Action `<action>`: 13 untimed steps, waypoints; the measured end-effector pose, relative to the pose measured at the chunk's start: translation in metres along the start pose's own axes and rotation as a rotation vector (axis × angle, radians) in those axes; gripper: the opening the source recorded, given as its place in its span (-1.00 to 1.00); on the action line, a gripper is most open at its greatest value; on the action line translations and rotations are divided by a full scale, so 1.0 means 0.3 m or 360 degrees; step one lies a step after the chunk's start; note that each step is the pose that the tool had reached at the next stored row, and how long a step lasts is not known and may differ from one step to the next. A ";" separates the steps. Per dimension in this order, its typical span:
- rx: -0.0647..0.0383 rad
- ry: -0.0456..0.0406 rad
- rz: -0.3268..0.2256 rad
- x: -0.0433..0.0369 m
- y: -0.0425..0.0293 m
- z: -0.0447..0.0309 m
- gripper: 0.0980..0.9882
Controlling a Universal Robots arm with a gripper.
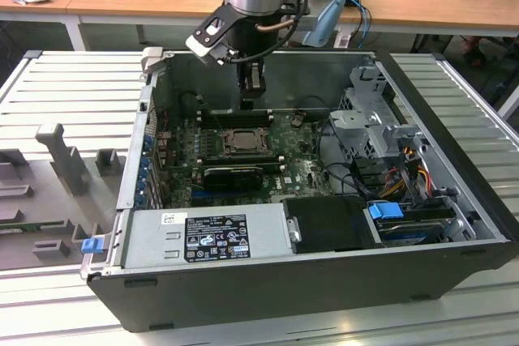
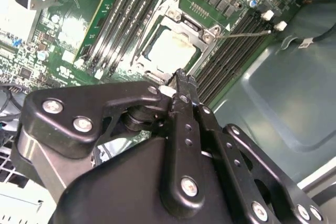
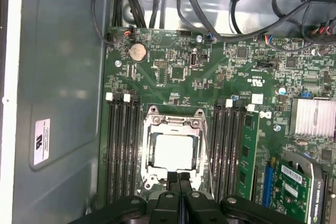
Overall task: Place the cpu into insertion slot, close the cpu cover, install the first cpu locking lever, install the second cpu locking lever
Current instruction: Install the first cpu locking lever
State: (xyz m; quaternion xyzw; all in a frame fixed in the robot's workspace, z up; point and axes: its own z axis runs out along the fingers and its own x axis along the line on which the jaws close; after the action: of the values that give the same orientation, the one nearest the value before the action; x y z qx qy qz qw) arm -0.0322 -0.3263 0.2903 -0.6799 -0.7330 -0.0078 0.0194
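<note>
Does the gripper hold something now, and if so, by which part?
Nothing is held. The black gripper is shut with nothing between its fingers, by the edge of the silvery metal cover frame.

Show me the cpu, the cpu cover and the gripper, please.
cpu (image 3: 173, 152): first wrist view, middle of its pale metal top.
cpu cover (image 3: 176, 124): first wrist view, silvery bar of the frame beside the cpu.
gripper (image 3: 179, 178): first wrist view, midway between its black fingertips.
</note>
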 end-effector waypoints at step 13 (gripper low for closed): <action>0.0013 -0.0005 -0.0333 0.000 0.000 0.001 -0.98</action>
State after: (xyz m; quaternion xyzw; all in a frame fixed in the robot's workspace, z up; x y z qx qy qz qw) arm -0.0322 -0.3263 0.2901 -0.5995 -0.8001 -0.0057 0.0200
